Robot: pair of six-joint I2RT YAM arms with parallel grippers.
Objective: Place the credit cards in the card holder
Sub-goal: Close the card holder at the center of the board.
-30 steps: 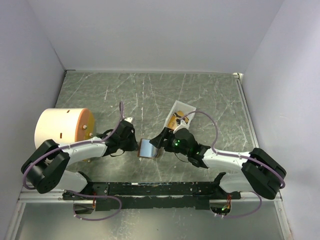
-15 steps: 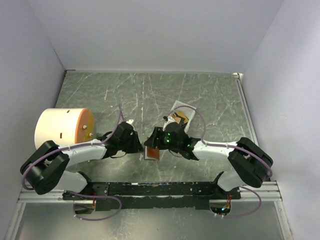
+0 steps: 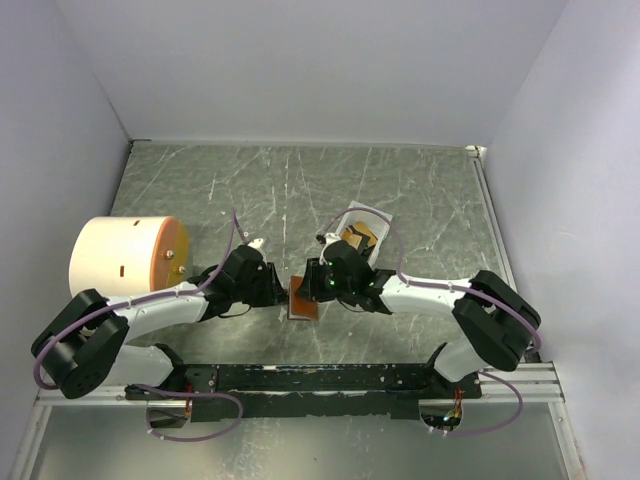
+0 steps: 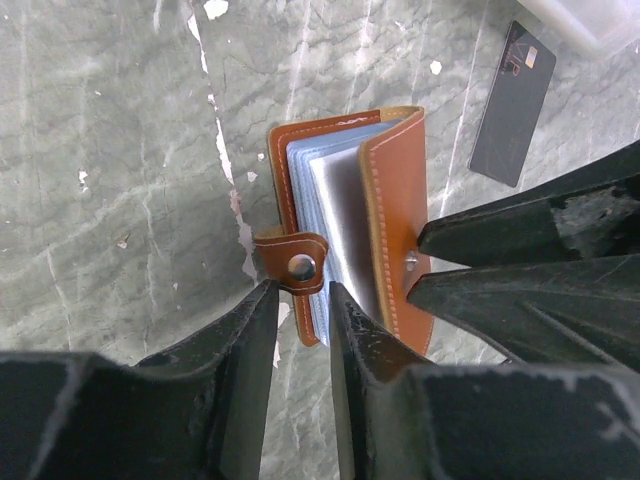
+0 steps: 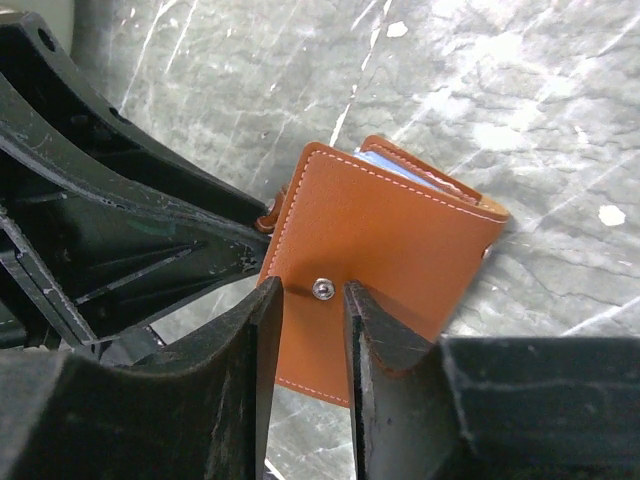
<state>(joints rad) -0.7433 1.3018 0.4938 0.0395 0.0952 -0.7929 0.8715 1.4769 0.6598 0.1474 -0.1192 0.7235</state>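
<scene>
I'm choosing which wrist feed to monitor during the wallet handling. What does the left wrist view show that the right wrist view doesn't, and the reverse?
Only the left wrist view shows the card holder's light-blue sleeves along their length, its snap tab, a dark credit card lying on the table beyond it, and a white tray corner. Only the right wrist view shows the broad face of the outer cover. Both show the partly open card holder, the cover's stud, and the left gripper and right gripper on opposite sides.
</scene>
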